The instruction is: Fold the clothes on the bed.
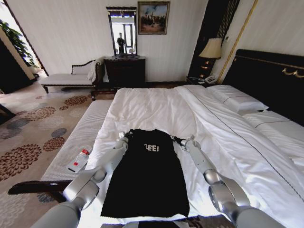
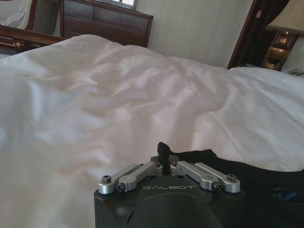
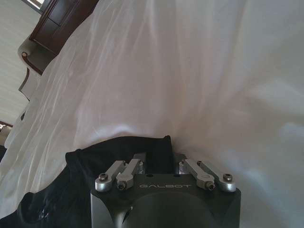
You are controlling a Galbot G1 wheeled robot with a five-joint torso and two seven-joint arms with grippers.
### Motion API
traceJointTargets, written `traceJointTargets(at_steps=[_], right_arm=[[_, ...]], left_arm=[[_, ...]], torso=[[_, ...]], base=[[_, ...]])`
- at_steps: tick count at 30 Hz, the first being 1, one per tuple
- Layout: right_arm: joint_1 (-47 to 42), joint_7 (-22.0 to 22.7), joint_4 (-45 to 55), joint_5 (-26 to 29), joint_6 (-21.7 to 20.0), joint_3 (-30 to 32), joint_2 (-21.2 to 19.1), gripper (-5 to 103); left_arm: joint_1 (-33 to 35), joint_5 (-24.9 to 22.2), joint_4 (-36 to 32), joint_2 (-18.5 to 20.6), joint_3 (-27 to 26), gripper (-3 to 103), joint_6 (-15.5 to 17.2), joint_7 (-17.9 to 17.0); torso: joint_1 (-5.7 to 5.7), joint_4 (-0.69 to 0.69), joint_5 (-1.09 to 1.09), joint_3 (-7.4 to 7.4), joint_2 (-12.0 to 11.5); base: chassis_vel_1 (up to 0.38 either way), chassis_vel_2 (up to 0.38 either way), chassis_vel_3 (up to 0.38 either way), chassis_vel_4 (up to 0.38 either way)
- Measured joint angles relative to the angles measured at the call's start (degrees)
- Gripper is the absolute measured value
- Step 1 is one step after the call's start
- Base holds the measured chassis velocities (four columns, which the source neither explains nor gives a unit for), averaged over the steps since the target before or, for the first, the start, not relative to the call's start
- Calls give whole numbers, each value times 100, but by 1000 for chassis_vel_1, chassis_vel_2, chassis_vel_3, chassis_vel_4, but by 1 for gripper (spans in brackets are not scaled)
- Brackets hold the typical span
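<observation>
Two grippers sit at the T-shirt's [image 1: 146, 176] far corners on the bed [image 1: 156, 109]: left gripper [image 1: 124, 139] and right gripper [image 1: 181, 141], the left pinched on black cloth, the right still closing on it. The shirt's long axis runs back toward the robot, between the arms.

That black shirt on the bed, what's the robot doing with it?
The robot is folding it. The black T-shirt lies flat on the white bed, already narrowed into a long strip. The left gripper and right gripper are at its far corners, the left pinching the cloth, the right still closing on it.
</observation>
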Motion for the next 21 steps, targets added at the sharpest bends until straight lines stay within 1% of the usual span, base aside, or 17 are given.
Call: traceJointTargets(at_steps=[3,5,6,7,8,16,21], right_arm=[[40,-14,-41,-33,-2,16,33,15],[44,-18,-45,-38,-2,19,39,15],[44,-20,-46,-46,-2,23,47,4],[44,-21,-46,-51,-2,28,52,4],[44,-21,-46,-56,-2,30,54,2],[29,-18,9,-86,34,17,39,1],[-42,45,340,44,10,-133,-113,1]], left_arm=[[-56,0,64,-50,-15,2,2,15],[-72,0,91,-65,-19,2,2,20],[-88,0,116,-76,-22,2,2,29],[-93,0,123,-80,-22,2,3,33],[-94,0,126,-80,-21,2,3,34],[-52,0,108,-44,-43,2,0,45],[66,-81,-197,66,-125,2,16,-36]], torso=[[0,-2,0,0,0],[0,-3,0,0,0],[0,-3,0,0,0],[0,-4,0,0,0],[0,-3,0,0,0],[0,-3,-1,0,0],[0,-2,-1,0,0]], base=[[0,0,0,0],[0,0,0,0],[0,0,0,0],[0,0,0,0],[0,0,0,0],[0,0,0,0],[0,0,0,0]])
